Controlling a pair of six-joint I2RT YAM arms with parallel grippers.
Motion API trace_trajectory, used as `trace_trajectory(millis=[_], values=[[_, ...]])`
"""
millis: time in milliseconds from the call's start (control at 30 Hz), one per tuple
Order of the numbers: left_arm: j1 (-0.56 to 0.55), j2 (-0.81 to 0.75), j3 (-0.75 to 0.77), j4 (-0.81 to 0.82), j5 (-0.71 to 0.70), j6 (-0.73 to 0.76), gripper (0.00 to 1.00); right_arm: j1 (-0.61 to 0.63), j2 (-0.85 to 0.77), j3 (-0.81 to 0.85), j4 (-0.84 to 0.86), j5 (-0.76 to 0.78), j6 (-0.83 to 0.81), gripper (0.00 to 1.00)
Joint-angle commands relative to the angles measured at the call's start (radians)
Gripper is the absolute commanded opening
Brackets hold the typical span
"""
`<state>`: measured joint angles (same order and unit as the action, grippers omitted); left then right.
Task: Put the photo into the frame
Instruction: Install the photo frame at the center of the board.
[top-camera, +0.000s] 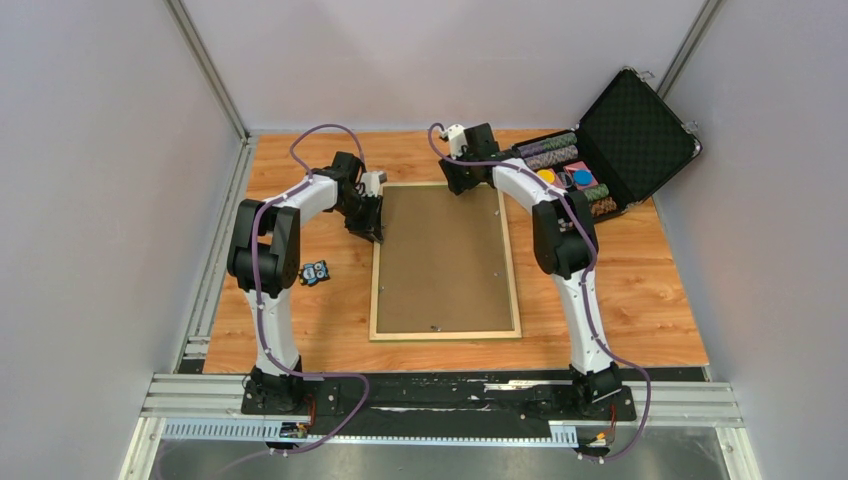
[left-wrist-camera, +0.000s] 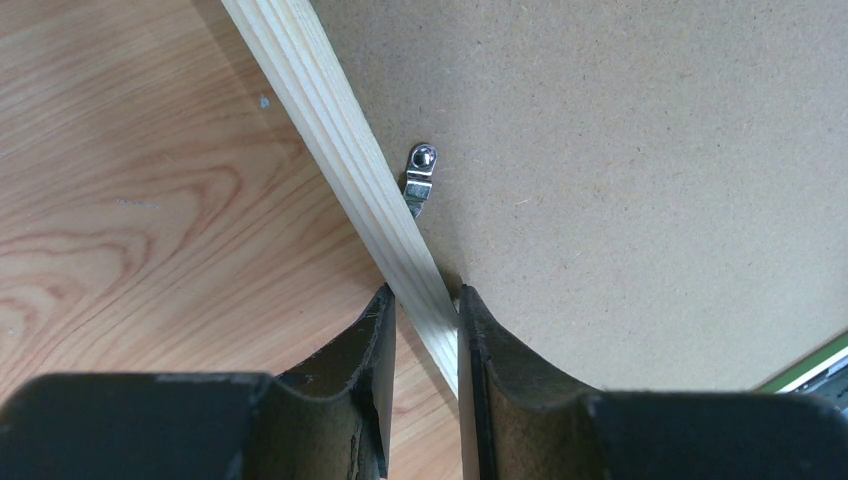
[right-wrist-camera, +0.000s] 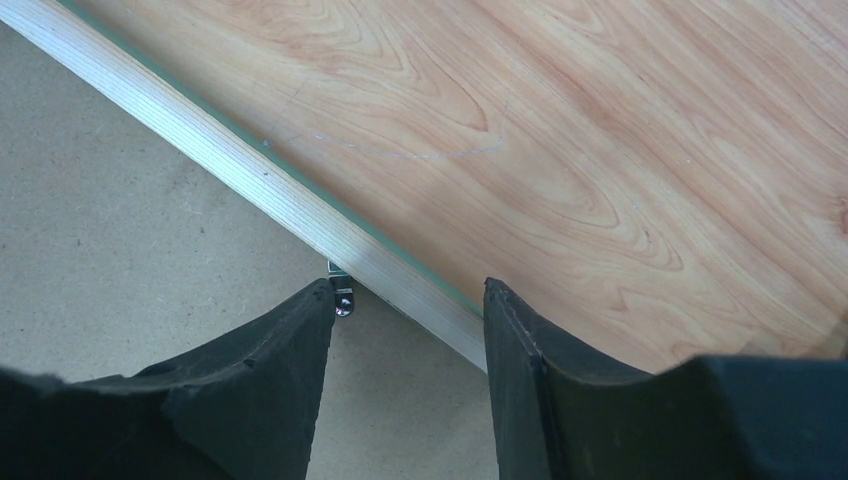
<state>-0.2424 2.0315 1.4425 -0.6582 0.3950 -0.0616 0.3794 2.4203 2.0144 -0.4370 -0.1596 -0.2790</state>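
The frame (top-camera: 445, 335) lies back-up on the table, its pale wood rails around a plain brown backing board (top-camera: 445, 255). The photo is hidden. My left gripper (top-camera: 375, 232) stands at the left rail near the far corner. In the left wrist view both fingers of the left gripper (left-wrist-camera: 425, 295) press the pale rail (left-wrist-camera: 340, 130) between them, just below a small metal tab (left-wrist-camera: 420, 180). My right gripper (top-camera: 462, 185) is at the far rail. In the right wrist view the right gripper (right-wrist-camera: 408, 290) straddles that rail (right-wrist-camera: 230, 165) with room to spare, one finger by a metal tab (right-wrist-camera: 342, 300).
An open black case (top-camera: 640, 135) with rows of poker chips (top-camera: 560, 155) stands at the back right. A small blue and black object (top-camera: 315, 272) lies on the wooden table (top-camera: 640, 290) left of the frame. Grey walls close in three sides.
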Motion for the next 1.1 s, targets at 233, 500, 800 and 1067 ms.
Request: trace_trajectory(millis=[233,500,800,1067], values=[[0.005,0.001,-0.008,0.005,-0.031,0.060,0.00,-0.013,0.031,0.001,-0.031,0.087,0.076,0.50],[0.006,-0.003,-0.017,0.011,-0.031,0.060,0.00,-0.025,0.024,-0.010,-0.041,0.115,0.132,0.47],[0.009,-0.013,-0.030,0.021,-0.036,0.055,0.00,-0.026,0.031,-0.019,-0.039,0.159,0.126,0.47],[0.012,-0.017,-0.048,0.036,-0.036,0.046,0.00,-0.040,0.042,-0.008,-0.042,0.235,0.115,0.48]])
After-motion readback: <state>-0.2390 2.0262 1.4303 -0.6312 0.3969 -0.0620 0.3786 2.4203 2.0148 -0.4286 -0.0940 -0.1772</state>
